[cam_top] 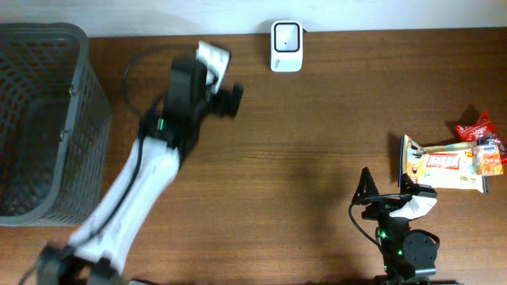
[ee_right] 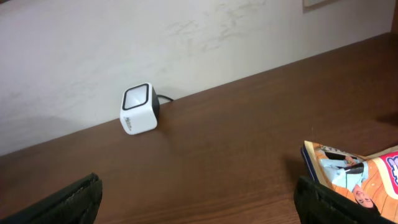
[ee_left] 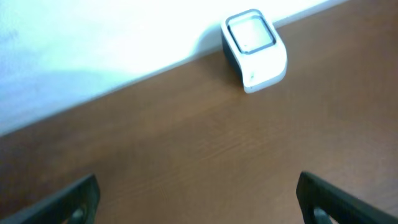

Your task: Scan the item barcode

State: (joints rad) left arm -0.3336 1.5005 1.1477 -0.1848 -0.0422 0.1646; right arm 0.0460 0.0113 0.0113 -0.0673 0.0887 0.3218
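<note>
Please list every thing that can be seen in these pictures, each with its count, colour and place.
scanner: one, white, far edge of the table, near the middle
basket: one, grey mesh, left end of the table
snack packet: one, cream and orange, right side, close to the right gripper
small wrappers: at least two, red and orange, right edge, by the packet
table: one, brown wood
wall: one, white, behind the table
left gripper: one, black, open, facing the scanner
right gripper: one, black, open, near edge, right

I see brown worktop (cam_top: 317, 142): mesh basket (cam_top: 79, 36) left, scanner (cam_top: 286, 46) back edge, snack pack (cam_top: 447, 165) right, probably a candy wrapper (cam_top: 478, 125) beside it.
</note>
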